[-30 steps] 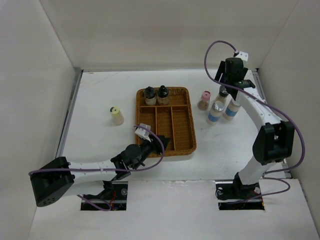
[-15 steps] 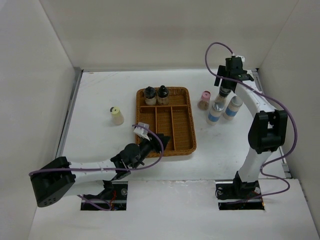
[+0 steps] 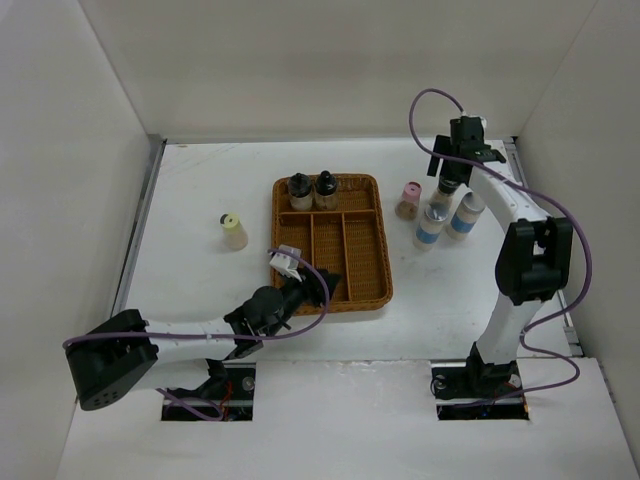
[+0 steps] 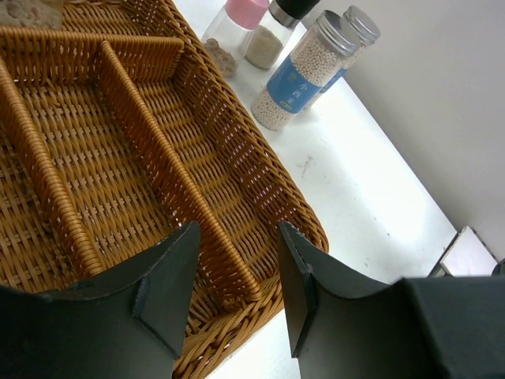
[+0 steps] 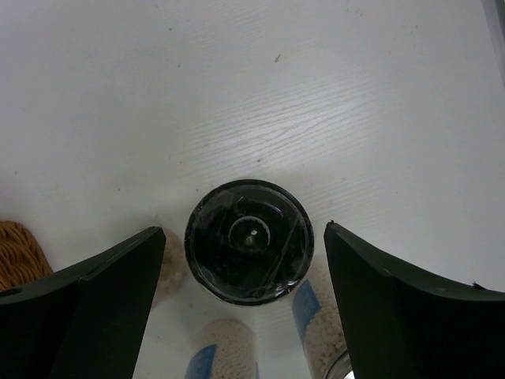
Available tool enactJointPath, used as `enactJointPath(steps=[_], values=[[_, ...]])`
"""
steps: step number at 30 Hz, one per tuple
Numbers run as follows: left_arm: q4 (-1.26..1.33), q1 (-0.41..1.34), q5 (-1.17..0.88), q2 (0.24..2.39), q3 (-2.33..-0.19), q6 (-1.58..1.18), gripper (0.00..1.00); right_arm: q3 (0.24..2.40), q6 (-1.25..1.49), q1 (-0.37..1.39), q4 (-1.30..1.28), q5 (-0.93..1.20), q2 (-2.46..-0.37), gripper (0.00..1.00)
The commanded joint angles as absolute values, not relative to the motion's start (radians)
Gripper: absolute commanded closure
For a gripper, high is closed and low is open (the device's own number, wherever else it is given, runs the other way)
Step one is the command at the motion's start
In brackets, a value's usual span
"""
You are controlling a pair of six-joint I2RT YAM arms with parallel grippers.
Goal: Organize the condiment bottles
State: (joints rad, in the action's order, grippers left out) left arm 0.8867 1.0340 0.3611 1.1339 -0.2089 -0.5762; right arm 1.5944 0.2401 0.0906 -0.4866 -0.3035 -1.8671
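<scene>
Wicker tray [image 3: 365,255] stands near the middle of the table [image 3: 200,180] and carries two of the seven condiment bottles: two dark-capped bottles [image 3: 300,190] [image 3: 325,188], upright and side by side in the compartment along its far edge. No bottle is visible in the lengthwise compartments nearer the robot. Five bottles stand on the table outside the tray. The cream bottle [image 3: 233,232] with the yellow cap stands alone to the left of the tray, well apart from the others. The other four form a tight cluster just beside the tray's far right corner: the pink-capped bottle [image 3: 409,201], the two silver-capped bottles [image 3: 431,224] [image 3: 463,216] with blue bands, and a third dark-capped bottle [image 5: 248,241] at the far side of the cluster. The right gripper [image 5: 245,229] hovers directly above this third dark-capped bottle, fingers [image 5: 95,300] spread wide with a clear gap on each side of the cap; it grasps nothing. The left gripper [image 4: 237,253] sits low over the tray's near half, fingers [image 4: 166,276] a little apart and released, with the end of a divider [image 4: 150,150] showing in the gap. Assessment: the task is at an early stage, with two bottles placed and five outstanding. The step in hand appears to be the pick of the third dark-capped bottle; descent, closure and transfer to the tray are not yet done.
</scene>
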Motion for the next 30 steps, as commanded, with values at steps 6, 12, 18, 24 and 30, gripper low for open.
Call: enactJointPath(steps=[6,12,18,24,30], values=[[0.950,1.019,0.356,1.103,-0.192,-0.594,0.58,1.604,0.253,0.088,-0.479,-0.299,-1.904,0.22],[0.951,1.016,0.362,1.094,-0.184,-0.598,0.58,1.608,0.267,0.088,-0.447,-0.302,-1.885,0.41],[0.951,1.010,0.367,1.097,-0.183,-0.603,0.58,1.536,0.298,0.088,-0.258,-0.351,-1.743,0.49],[0.954,1.010,0.368,1.103,-0.183,-0.603,0.57,1.551,0.284,0.119,-0.167,-0.411,-1.635,0.49],[0.962,1.006,0.370,1.094,-0.176,-0.603,0.57,1.620,0.236,0.238,-0.144,-0.403,-1.601,0.49]])
